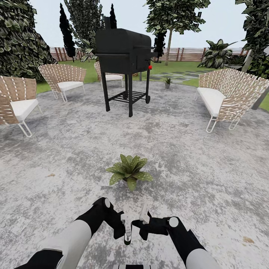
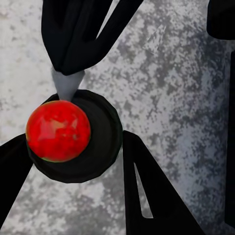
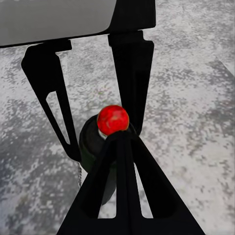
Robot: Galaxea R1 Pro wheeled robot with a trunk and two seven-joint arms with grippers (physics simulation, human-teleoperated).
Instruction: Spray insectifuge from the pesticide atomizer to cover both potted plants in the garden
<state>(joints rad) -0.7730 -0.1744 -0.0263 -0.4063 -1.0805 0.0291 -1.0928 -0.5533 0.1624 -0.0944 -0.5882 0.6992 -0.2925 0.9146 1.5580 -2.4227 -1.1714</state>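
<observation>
The left gripper (image 1: 127, 228) is closed around the small dark bottle (image 2: 78, 139) with the red top – just short of the near plant (image 1: 129, 171). The right gripper (image 1: 144, 218) sits beside it; I cannot tell its state. Bare stone patio (image 1: 209, 175) lies all around the plant. The second plant (image 1: 167, 82) stands far past it – by the patio's far edge.

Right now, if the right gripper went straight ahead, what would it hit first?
Probably the pesticide atomizer: its red top sits right at the right gripper's tips, held in the left gripper. It may already touch; depth is unclear.
</observation>
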